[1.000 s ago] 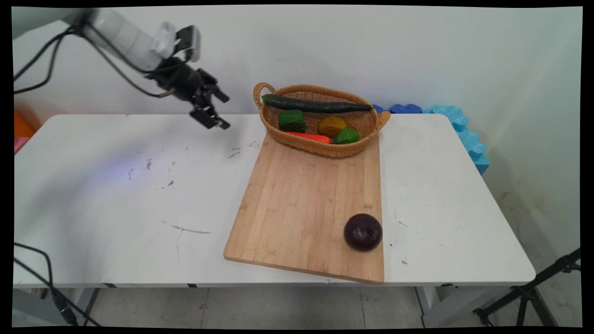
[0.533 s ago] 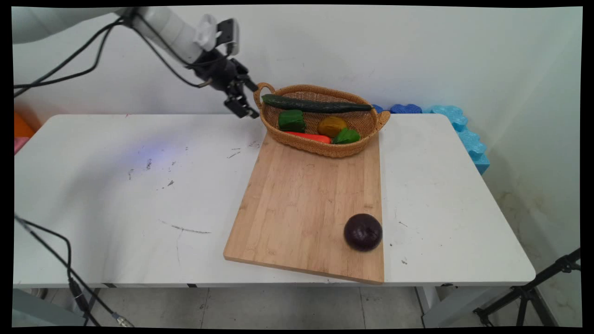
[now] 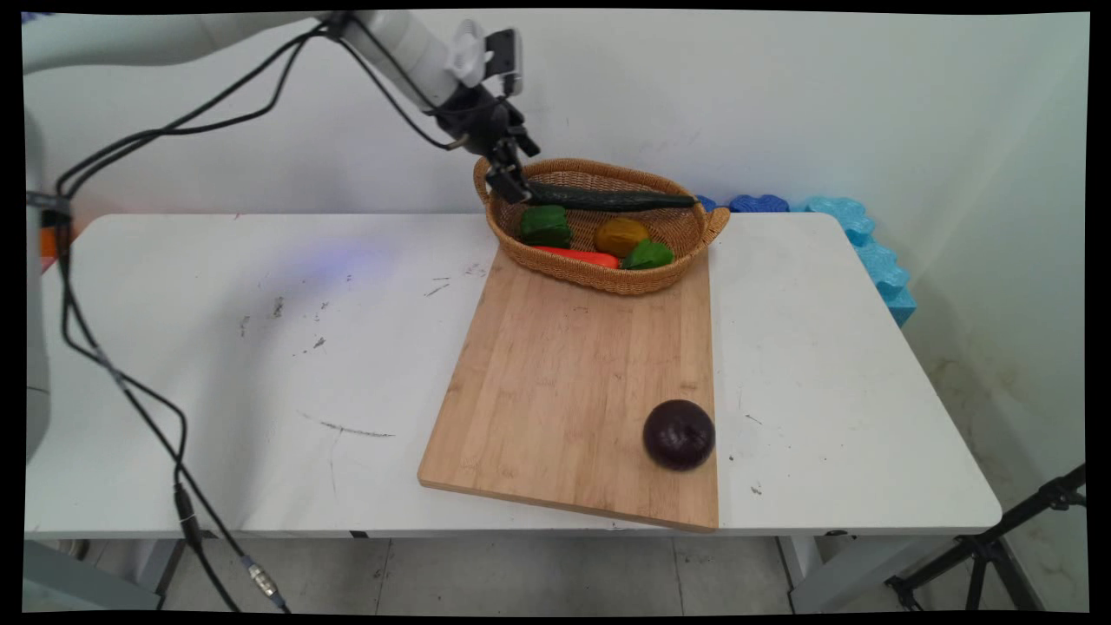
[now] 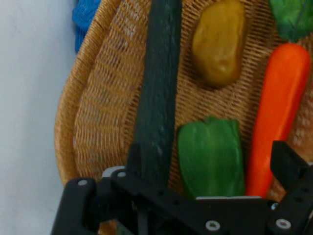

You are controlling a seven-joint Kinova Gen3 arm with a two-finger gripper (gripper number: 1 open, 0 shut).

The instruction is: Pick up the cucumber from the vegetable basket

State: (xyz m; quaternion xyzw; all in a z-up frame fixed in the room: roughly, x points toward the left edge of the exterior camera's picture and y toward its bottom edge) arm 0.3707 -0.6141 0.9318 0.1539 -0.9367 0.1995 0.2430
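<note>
My claw [image 3: 510, 180] is hanging over the left end of the wicker basket [image 3: 599, 273], just inside its left handle. Its fingers [image 4: 282, 161] are standing wide apart and are gripping nothing. In the hand view my claw [image 4: 209, 152] is looking down into the basket [image 4: 98, 122]. One finger is lying over the near end of the cucumber [image 4: 159, 88], and I cannot tell if it is touching it.

From left to right the basket is holding a green pepper [image 3: 545, 225], an orange carrot [image 3: 577, 255], a yellow-brown vegetable [image 3: 621, 234] and a second green pepper [image 3: 648, 254]. The long dark cucumber [image 3: 616, 200] is lying across the back of them, almost from handle to handle. In the hand view the first green pepper [image 4: 210, 156] is sitting between the cucumber and the carrot [image 4: 279, 103]. The yellow-brown vegetable [image 4: 218, 41] and the second pepper [image 4: 293, 17] are lying further away.

Black cables [image 3: 113, 373] are hanging down at the left over the white table [image 3: 217, 391], which is showing dark scuff marks. The basket is resting on the far end of a wooden cutting board [image 3: 564, 391]. A dark purple onion [image 3: 679, 434] is sitting alone near the board's near right corner, well apart from the basket. Blue foam pieces [image 3: 868, 252] are lying behind the table's right corner, against the white wall [image 3: 825, 104]. A black tripod leg [image 3: 998, 547] is standing on the floor at the lower right.

I am counting five vegetables in the basket, two of them green peppers, and one onion on the board.
</note>
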